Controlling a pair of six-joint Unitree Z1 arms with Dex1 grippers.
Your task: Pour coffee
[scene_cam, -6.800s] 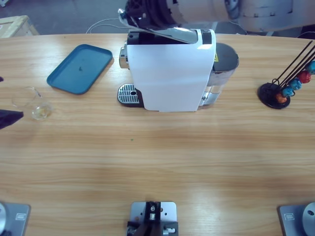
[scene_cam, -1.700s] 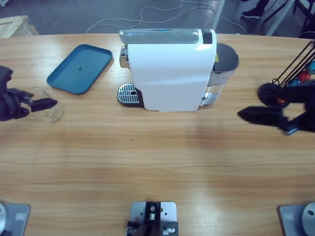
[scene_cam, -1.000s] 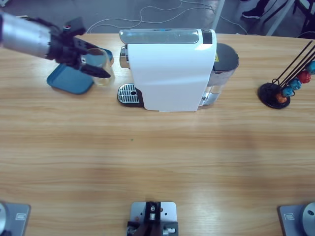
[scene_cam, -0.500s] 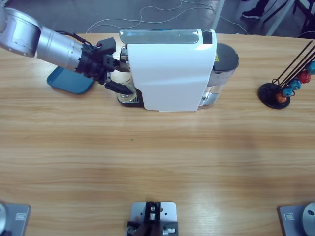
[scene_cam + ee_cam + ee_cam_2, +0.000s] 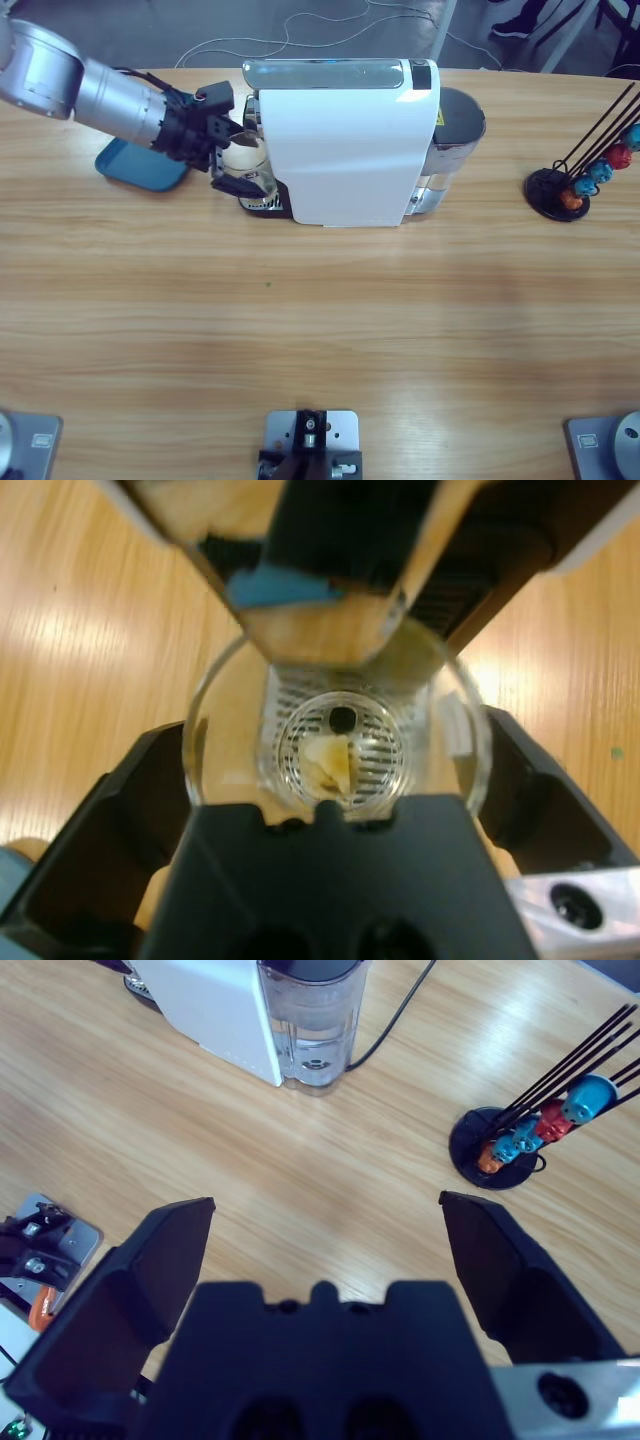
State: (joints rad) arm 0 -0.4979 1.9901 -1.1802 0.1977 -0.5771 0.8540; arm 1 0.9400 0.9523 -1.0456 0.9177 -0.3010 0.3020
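The left end effector [image 5: 232,168] comes in from the upper left on a silver-grey arm, and its two black jaws are closed around a small clear glass [image 5: 247,166]. The glass is round, thin-walled and smooth. It stands on the perforated metal drip grille [image 5: 258,196] at the front of the coffee machine [image 5: 345,140], under the shiny chrome spout [image 5: 330,570].

In the left wrist view the camera looks straight down into the glass [image 5: 338,735]. The grille [image 5: 340,748] with its slots and one dark round hole shows through the clear bottom. The coffee is not visible there; I see only a small pale patch at the bottom of the glass.

The machine is a tall box with a smooth white side, a chrome bar on top and a clear water tank [image 5: 452,150] with a dark lid at its back. The counter [image 5: 320,330] is light wood with a long grain.

A flat blue tray [image 5: 140,165] with rounded corners lies behind the left arm and is partly hidden by it. At the far right stands a black wire capsule stand [image 5: 575,180] on a round base, with red, blue and orange capsules.

The right end effector [image 5: 325,1250] is seen only in its own wrist view. It hangs high above the counter with its jaws spread wide and nothing between them. Below it are the water tank [image 5: 308,1020], a black cable [image 5: 395,1015] and the capsule stand [image 5: 525,1125].
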